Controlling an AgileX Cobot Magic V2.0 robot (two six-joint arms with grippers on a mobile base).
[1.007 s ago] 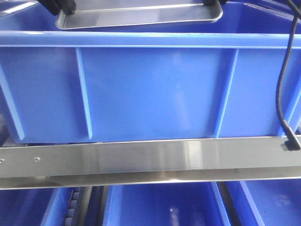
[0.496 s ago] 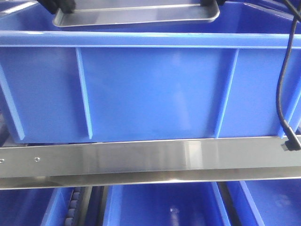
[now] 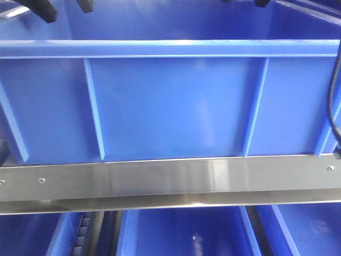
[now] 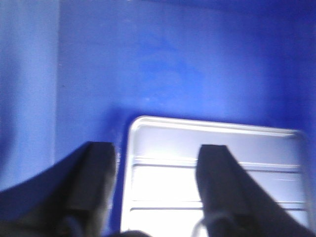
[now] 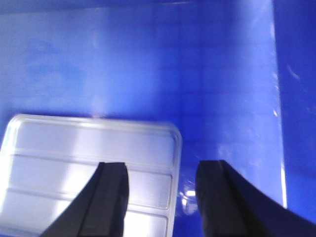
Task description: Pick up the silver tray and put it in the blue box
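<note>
The blue box (image 3: 170, 106) fills the front view, and its rim hides the silver tray there. The silver tray (image 4: 168, 148) lies flat on the box floor (image 4: 173, 64), seen from above in both wrist views. My left gripper (image 4: 158, 157) is open above the tray's left edge, one finger on each side of the rim, not touching. My right gripper (image 5: 163, 172) is open above the right edge of the tray (image 5: 74, 143) in the same way. Black fingertips of the left gripper (image 3: 64, 6) and right gripper (image 3: 243, 2) show at the top of the front view.
A steel rail (image 3: 170, 178) runs below the box. More blue crates (image 3: 181, 234) sit on a lower level. A black cable (image 3: 334, 106) hangs at the right edge. The box walls (image 5: 291, 98) stand close around both grippers.
Both grippers have let go of the tray and opened. The tray has dropped below the box rim, out of the front view.
</note>
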